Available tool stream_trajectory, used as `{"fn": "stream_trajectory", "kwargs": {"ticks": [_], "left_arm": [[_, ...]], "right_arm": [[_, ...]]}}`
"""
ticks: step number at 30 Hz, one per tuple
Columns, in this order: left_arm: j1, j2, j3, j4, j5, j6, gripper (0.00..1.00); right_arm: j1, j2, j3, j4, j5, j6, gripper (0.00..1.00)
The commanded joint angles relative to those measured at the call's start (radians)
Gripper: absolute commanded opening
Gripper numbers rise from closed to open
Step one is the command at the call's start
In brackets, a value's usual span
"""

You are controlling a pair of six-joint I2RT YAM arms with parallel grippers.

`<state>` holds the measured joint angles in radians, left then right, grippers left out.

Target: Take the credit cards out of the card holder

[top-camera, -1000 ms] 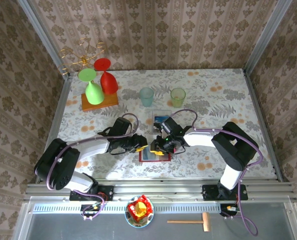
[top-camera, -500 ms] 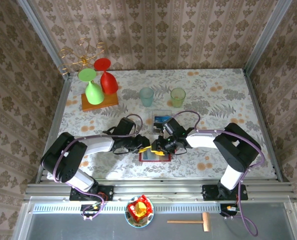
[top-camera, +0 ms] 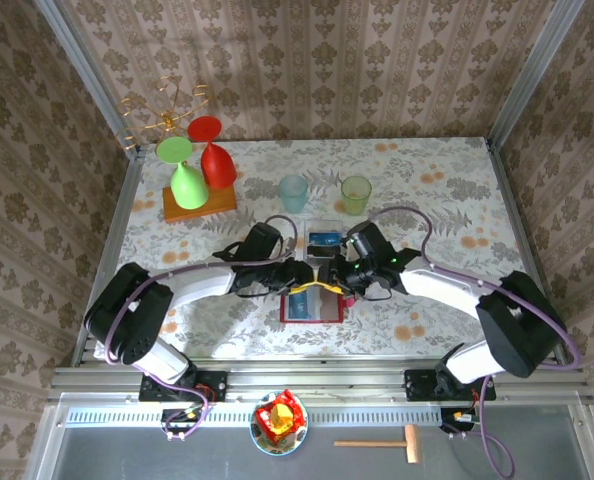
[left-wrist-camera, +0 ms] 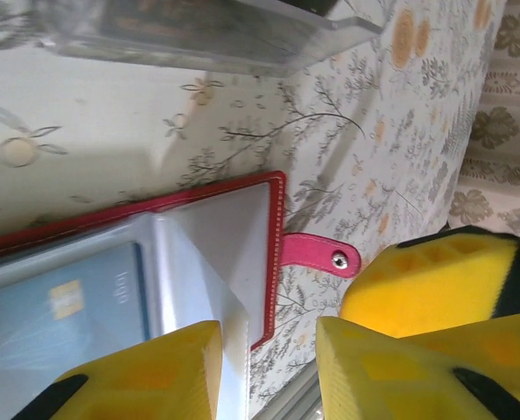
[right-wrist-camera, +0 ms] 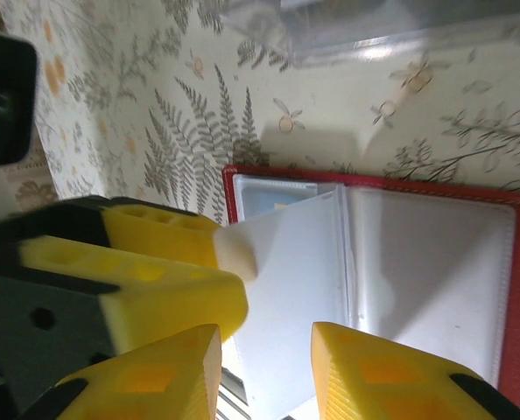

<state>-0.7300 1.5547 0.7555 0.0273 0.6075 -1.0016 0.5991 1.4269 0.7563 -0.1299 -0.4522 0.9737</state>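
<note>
Two yellow-fingered claws are meeting over the small red folding card holder (top-camera: 317, 310), which is lying open, pockets upward, at the near middle of the flowered worktop (top-camera: 447, 190). Its long axis is running left to right. The left claw (left-wrist-camera: 264, 337) and the right claw (right-wrist-camera: 267, 337) are both standing partway open, with a greyish clear pocket leaf (right-wrist-camera: 286, 262) rising into each gap; whether either is pinching it cannot be told. The step in hand is probably leafing open a pocket. Next, one claw is likely needing to pin the holder while the other is drawing the thin blue plastic card (left-wrist-camera: 67, 302) out.
</note>
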Motion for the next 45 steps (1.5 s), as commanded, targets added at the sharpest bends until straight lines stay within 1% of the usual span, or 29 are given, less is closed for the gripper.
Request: {"fn": "stream_trajectory", "kwargs": {"ticks": [1, 7, 14, 27, 33, 41, 42, 45], "left_arm": [[-0.027, 0.051, 0.054, -0.039, 0.029, 0.041, 0.34], [-0.055, 0.130, 0.114, -0.042, 0.073, 0.053, 0.37], [-0.056, 0.174, 0.150, -0.051, 0.094, 0.069, 0.38], [-0.051, 0.206, 0.142, -0.035, 0.107, 0.072, 0.39], [-0.030, 0.135, 0.117, -0.045, 0.072, 0.085, 0.39], [0.048, -0.006, 0.038, -0.072, 0.043, 0.101, 0.38], [0.057, -0.019, 0.030, -0.079, 0.012, 0.106, 0.38], [0.086, -0.060, -0.004, -0.099, -0.002, 0.116, 0.37]], "right_arm": [[-0.023, -0.078, -0.031, -0.100, 0.060, -0.033, 0.34], [-0.042, -0.140, -0.062, -0.129, 0.078, -0.032, 0.34], [-0.042, -0.157, -0.081, -0.119, 0.075, -0.013, 0.35], [-0.042, -0.127, -0.057, -0.120, 0.064, -0.013, 0.35], [-0.038, -0.095, -0.049, -0.098, 0.044, -0.012, 0.34], [0.004, 0.013, -0.001, -0.055, 0.022, -0.002, 0.32], [0.011, 0.026, 0.006, -0.050, 0.017, 0.000, 0.31], [0.035, 0.071, 0.033, -0.038, 0.010, 0.001, 0.30]]}}
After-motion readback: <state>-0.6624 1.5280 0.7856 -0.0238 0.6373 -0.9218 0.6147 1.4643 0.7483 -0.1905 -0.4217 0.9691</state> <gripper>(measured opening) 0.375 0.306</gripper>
